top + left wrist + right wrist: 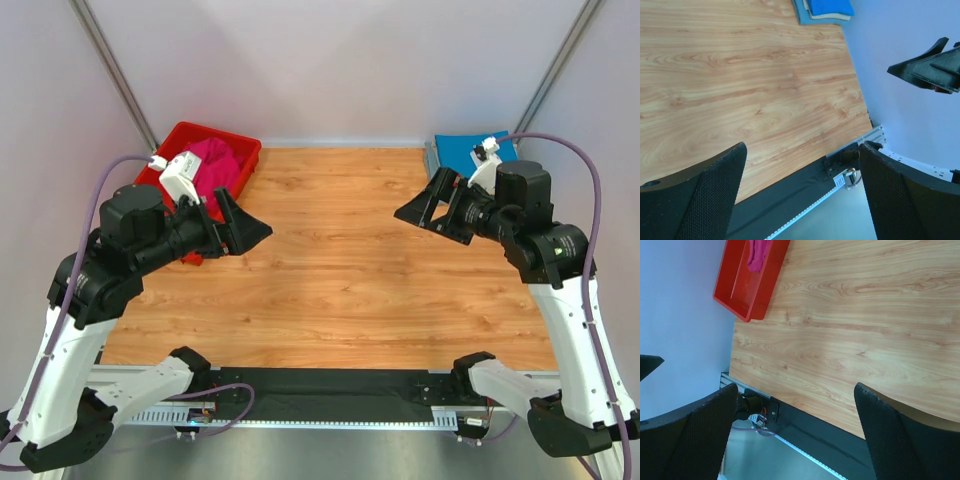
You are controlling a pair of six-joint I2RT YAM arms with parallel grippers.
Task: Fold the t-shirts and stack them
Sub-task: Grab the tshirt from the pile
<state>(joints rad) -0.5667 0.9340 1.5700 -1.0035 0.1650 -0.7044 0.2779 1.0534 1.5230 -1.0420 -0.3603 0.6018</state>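
Left hand (238,232) spread wide, hanging above the wooden bench (340,270) and touching nothing. In the left wrist view (802,147), two black mesh-faced fingers (710,200) well apart, only bare wood and the near rail in the gap.

Right hand (425,210) equally wide, also raised off the bench and gripping nothing. In the right wrist view (796,387), the same picture: dark fingers (900,440) far apart, wood grain between them. Both hands turned inward, facing each other across the middle of the bench.

Magenta-pink t-shirt (212,165) crumpled and unfolded inside the red bin (235,140), just behind the left hand beside its wrist, and well apart from the right hand, on the far side of the bench from it. Seen from the right wrist (758,252) as a bunch of pink cloth against the bin's inner wall (735,295).

Bright blue t-shirt (465,152) folded flat just behind the right hand, partly hidden by that wrist, and well away from the left hand. From the left wrist (830,6), on top of a small stack: a pale folded cloth (832,17) directly under it, then a duller blue layer (801,15) at the bottom, its kind not clear.
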